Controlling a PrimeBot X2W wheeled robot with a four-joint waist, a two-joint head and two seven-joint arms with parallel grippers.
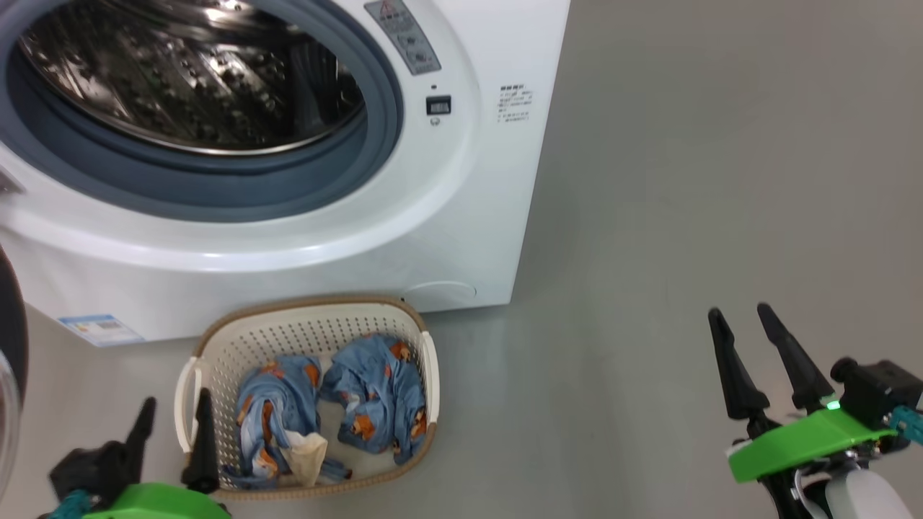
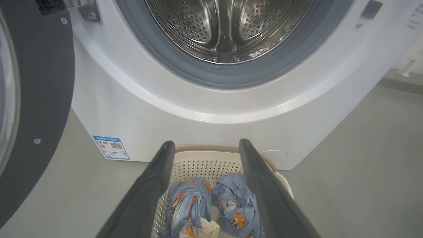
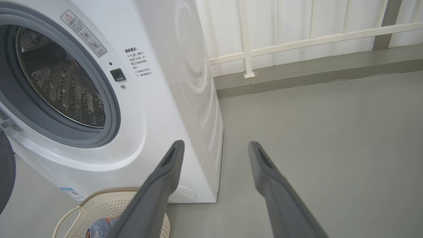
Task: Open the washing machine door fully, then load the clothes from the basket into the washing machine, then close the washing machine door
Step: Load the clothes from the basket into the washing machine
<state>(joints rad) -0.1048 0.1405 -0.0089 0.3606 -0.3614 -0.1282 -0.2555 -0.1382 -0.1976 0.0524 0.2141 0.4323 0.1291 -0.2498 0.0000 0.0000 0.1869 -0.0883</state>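
Our left gripper [image 1: 176, 401] hangs spread and empty at the near-left edge of the basket [image 1: 310, 305], which holds the clothes [image 1: 368, 393]; our right gripper [image 1: 739, 311], likewise spread, is over the floor [image 1: 685, 180]. The washing machine door [image 2: 43, 82] stands swung open at the washing machine [image 1: 461, 209]'s left

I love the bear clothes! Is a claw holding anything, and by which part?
Nothing is held. The left claw is open by the basket, the right claw open above the floor; the clothes lie in the basket.
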